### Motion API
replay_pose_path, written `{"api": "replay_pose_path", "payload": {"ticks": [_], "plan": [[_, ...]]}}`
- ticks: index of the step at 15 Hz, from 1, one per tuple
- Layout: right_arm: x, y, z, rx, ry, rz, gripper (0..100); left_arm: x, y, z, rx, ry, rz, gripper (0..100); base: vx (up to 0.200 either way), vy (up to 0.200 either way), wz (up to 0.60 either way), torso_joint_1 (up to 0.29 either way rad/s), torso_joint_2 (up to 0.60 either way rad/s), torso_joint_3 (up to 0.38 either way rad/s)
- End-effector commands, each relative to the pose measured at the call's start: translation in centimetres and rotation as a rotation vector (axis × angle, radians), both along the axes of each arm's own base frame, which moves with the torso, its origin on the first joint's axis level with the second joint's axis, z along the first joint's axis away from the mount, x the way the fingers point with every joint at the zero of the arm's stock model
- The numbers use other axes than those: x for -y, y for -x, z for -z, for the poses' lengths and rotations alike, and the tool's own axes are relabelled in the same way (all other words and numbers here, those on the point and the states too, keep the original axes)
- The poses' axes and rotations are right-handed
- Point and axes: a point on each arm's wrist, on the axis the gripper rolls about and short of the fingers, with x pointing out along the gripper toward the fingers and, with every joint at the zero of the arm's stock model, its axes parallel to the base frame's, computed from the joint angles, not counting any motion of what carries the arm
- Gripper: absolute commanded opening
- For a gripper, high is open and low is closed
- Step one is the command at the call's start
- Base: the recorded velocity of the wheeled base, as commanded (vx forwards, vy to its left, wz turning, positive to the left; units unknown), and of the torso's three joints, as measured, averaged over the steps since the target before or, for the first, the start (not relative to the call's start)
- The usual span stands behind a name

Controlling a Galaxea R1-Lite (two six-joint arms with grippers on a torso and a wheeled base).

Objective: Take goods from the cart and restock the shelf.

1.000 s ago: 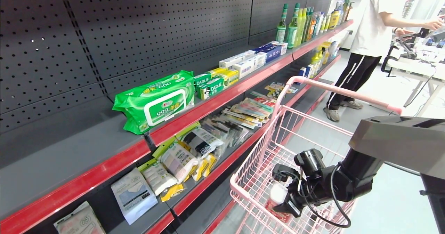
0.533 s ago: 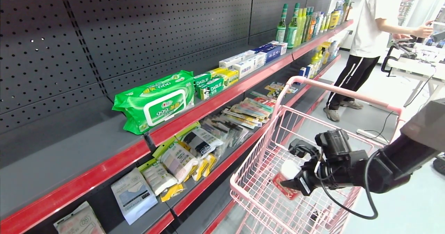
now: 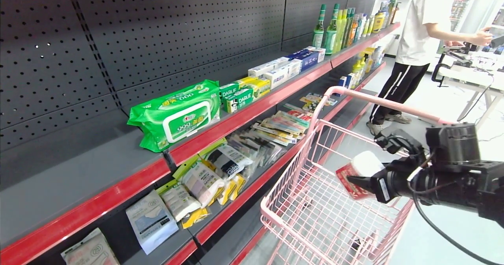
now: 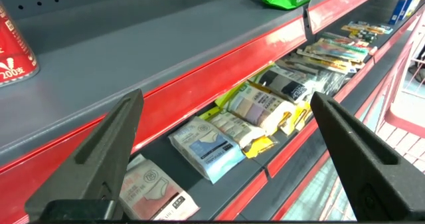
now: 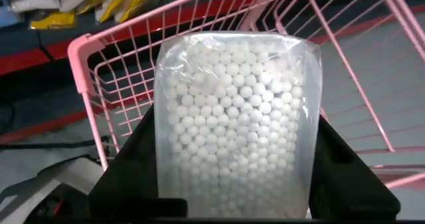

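Film and wire
Glossy clear film is seen on the bag (image 5: 236,117), pink-coated wire on the cart (image 3: 386,104)
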Motion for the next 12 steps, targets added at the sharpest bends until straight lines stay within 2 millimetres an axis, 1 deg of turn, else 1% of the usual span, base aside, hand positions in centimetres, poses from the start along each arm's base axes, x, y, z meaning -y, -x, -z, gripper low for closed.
{"api": "replay_pose_path", "payload": {"ticks": [1, 2, 3, 4, 5, 8, 10, 12], "plan": [[1.0, 3.9, -2.7, 0.12, -0.004, 0.051, 0, 0.0, 0.0, 0.0, 0.0, 0.001, -0.001, 100, 0.0, 0.0, 0.0, 0.0, 0.0, 0.0], [1.5, 5.5, -3.5, 0.175, 0.0, 0.084, 0, 0.0, 0.0, 0.0, -0.002, 0.001, -0.001, 100, 0.0, 0.0, 0.0, 0.0, 0.0, 0.0], [1.8, 6.6, -3.9, 0.202, -0.005, 0.091, 0, 0.0, 0.0, 0.0, 0.0, 0.001, -0.002, 100, 0.0, 0.0, 0.0, 0.0, 0.0, 0.0], [2.0, 7.2, -4.0, 0.215, -0.008, 0.096, 0, 0.0, 0.0, 0.0, 0.001, 0.001, -0.002, 100, 0.0, 0.0, 0.0, 0.0, 0.0, 0.0], [2.3, 8.4, -4.3, 0.248, -0.011, 0.109, 0, 0.0, 0.0, 0.0, 0.0, 0.002, -0.002, 100, 0.0, 0.0, 0.0, 0.0, 0.0, 0.0], [3.0, 10.2, -4.8, 0.313, 0.018, 0.21, 0, 0.0, 0.0, 0.0, 0.002, 0.004, -0.002, 100, 0.0, 0.0, 0.0, 0.0, 0.0, 0.0], [3.1, 10.9, -4.8, 0.328, 0.007, 0.21, 0, 0.0, 0.0, 0.0, 0.0, 0.004, -0.002, 100, 0.0, 0.0, 0.0, 0.0, 0.0, 0.0], [3.4, 12.0, -4.6, 0.348, 0.002, 0.214, 0, 0.0, 0.0, 0.0, 0.0, 0.007, -0.002, 100, 0.0, 0.0, 0.0, 0.0, 0.0, 0.0]]}}
